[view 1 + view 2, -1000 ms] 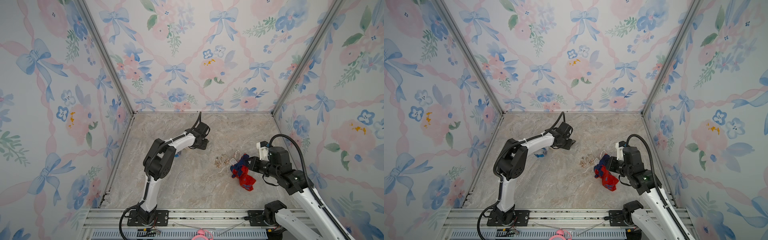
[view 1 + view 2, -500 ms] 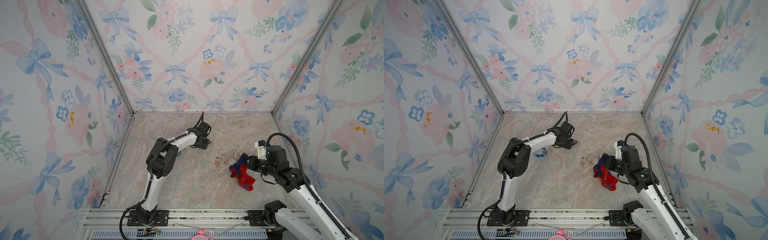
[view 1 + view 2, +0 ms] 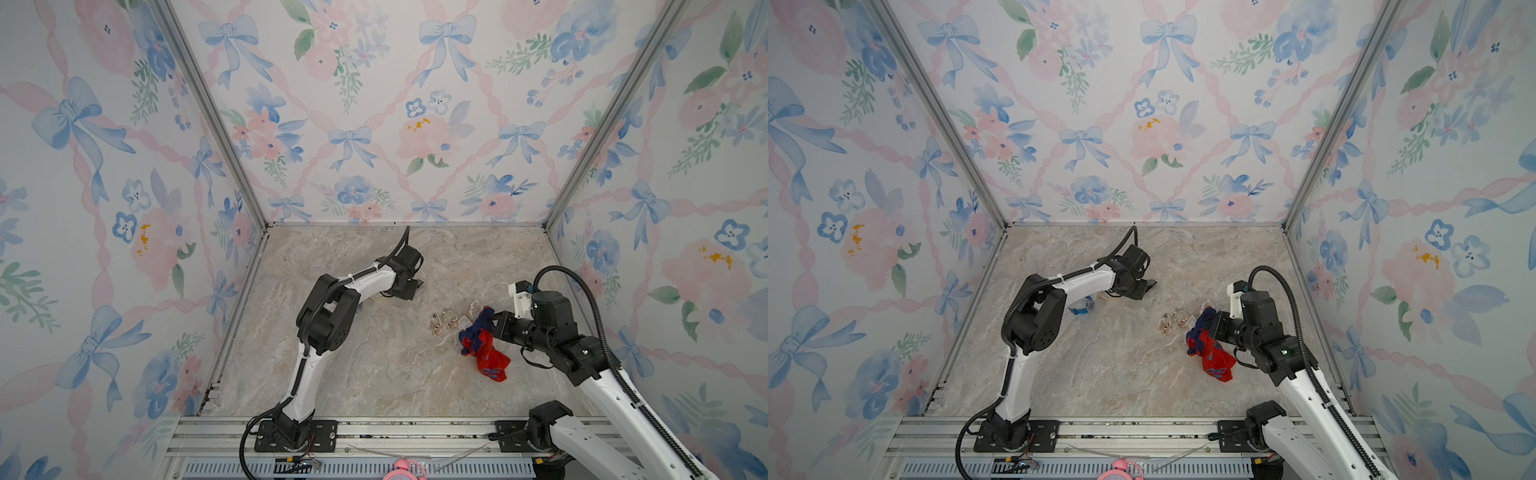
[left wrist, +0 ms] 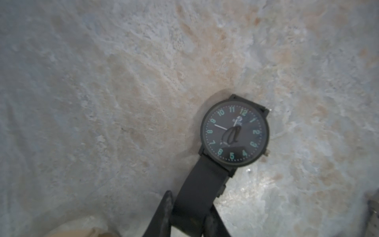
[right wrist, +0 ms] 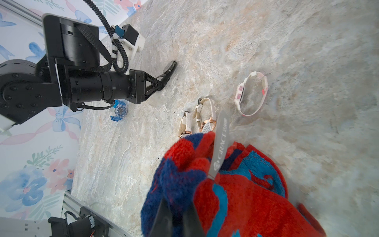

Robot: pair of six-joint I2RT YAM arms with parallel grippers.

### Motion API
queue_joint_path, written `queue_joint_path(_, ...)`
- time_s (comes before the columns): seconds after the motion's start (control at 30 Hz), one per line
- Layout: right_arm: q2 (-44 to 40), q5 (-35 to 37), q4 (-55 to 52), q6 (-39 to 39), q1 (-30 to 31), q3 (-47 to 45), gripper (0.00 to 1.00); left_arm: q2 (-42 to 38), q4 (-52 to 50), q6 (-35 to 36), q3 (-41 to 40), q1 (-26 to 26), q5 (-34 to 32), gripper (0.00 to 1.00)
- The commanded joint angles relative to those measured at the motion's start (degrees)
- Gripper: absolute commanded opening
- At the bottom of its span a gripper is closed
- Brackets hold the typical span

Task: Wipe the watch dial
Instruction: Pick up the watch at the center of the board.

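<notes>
Now: strap pinched, cloth not yet at the dial

The left gripper (image 4: pixel 188 215) is clamped on the strap (image 4: pixel 201 190) of the black watch (image 5: pixel 169 67), one finger on each side of the band. The case seems to rest on the table (image 3: pixel 374 374), with the dial (image 4: pixel 233 133) turned up to the wrist camera and fully uncovered.

The right gripper (image 5: pixel 176 221) is closed on a bunched red-and-blue cloth (image 5: pixel 235 184), which sits well apart from the black watch on the right arm's side. Two rose-gold watches (image 5: pixel 196 119) lie between the black watch and the cloth, just beside the cloth's edge. A pink-and-white watch (image 5: pixel 252 94) lies near them, and a blue watch (image 5: pixel 120 110) lies on the black watch's other side, under the left arm.

What could go wrong from here, as I judge it:
- The hold is on the strap alone, so the case end is free. Sideways rubbing could swing the case around the pinch point or drag the band out of the jaws.
- Cloth hangs loose below the grip, so on the way to the black watch it could sweep the rose-gold watches along.
- A stiff grey tag (image 5: pixel 220 143) stands out of the cloth. If it leads, it meets the glass instead of the pile.
- The two grippers must work close together at the dial, and a shallow approach risks a knock.
</notes>
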Motion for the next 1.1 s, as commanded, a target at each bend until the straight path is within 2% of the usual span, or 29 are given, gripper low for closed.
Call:
queue_joint_path(0.0,-0.3,0.8,1.7,0.7,0.8,-0.3,0.00,0.7,-1.3,0.1,0.3,0.0,-2.2,0.15)
queue_joint_path(0.17,0.0,1.0,2.3,0.7,1.2,-0.4,0.00,-1.8,-1.2,0.1,-1.2,-0.8,-4.6,0.00)
queue_joint_path(0.43,0.4,1.1,2.8,0.7,1.5,-0.2,0.00,-10.8,-0.7,2.0,-9.3,-5.1,-13.9,0.00)
queue_joint_path(0.53,0.7,0.3,3.7,0.7,1.8,-0.4,0.00,-16.6,2.6,2.9,-16.5,-6.5,-13.5,0.00)
queue_joint_path(0.63,1.6,-1.0,4.5,0.7,2.4,-0.5,0.00,-23.2,8.0,6.8,-24.2,-7.9,-12.0,0.00)
queue_joint_path(0.8,3.2,-3.9,5.8,0.4,4.0,-0.5,0.00,-33.7,18.8,13.9,-36.6,-8.9,-4.7,0.00)
queue_joint_path(0.97,5.1,-4.2,7.9,0.7,9.1,-1.0,0.00,-40.5,25.9,18.3,-43.1,-8.4,5.8,0.00)
queue_joint_path(1.07,5.9,-2.2,9.2,1.5,12.7,-0.7,0.00,-45.5,31.4,20.4,-47.3,-7.0,18.7,0.00)
